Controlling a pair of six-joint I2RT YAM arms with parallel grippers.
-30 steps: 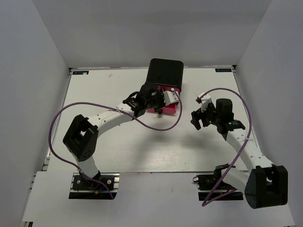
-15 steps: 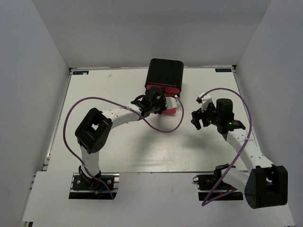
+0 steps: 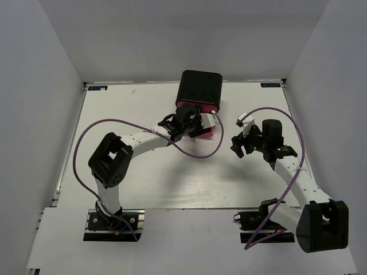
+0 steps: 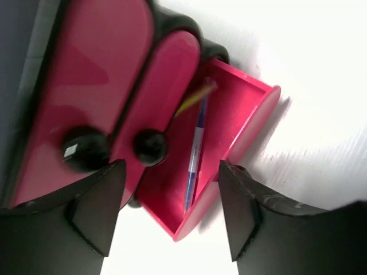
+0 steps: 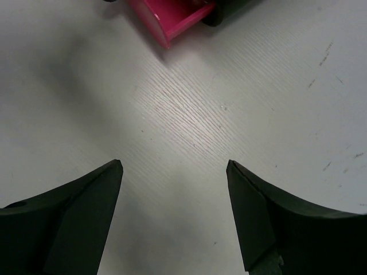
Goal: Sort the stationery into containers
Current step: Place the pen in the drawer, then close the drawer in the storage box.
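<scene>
Left gripper [image 4: 171, 172] and right gripper [image 5: 174, 166] both gape; the one open drawer [image 4: 252, 114] holds two: blue pen [image 4: 194, 160], yellow pen [image 4: 192, 102].

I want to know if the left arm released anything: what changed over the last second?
The left gripper moved closer to the cabinet and opened at the pulled-out bottom drawer, where a blue pen and yellow stick lie. The right gripper stayed open and parked; the drawer stayed out.

no legible text or labels
</scene>
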